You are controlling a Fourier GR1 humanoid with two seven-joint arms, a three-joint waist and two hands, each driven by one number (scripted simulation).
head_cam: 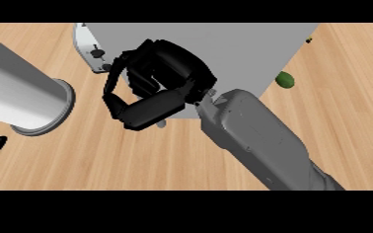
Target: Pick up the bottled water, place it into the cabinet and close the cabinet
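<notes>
Right hand point(157, 81) seen over front left corner of grey cabinet point(241, 44), fingers curled; whether anything is gripped cannot be told. Bottled water not made out. Grey cylinder point(29, 96) seen at left edge on wooden bench point(109, 163). Green object point(285, 80) lying just beside cabinet's right side.

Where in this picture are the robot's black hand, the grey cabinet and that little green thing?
right hand point(157, 86): head view, on the curled black fingers.
cabinet point(247, 44): head view, on its bare grey top.
green thing point(285, 80): head view, on its middle, beside the cabinet.
</notes>
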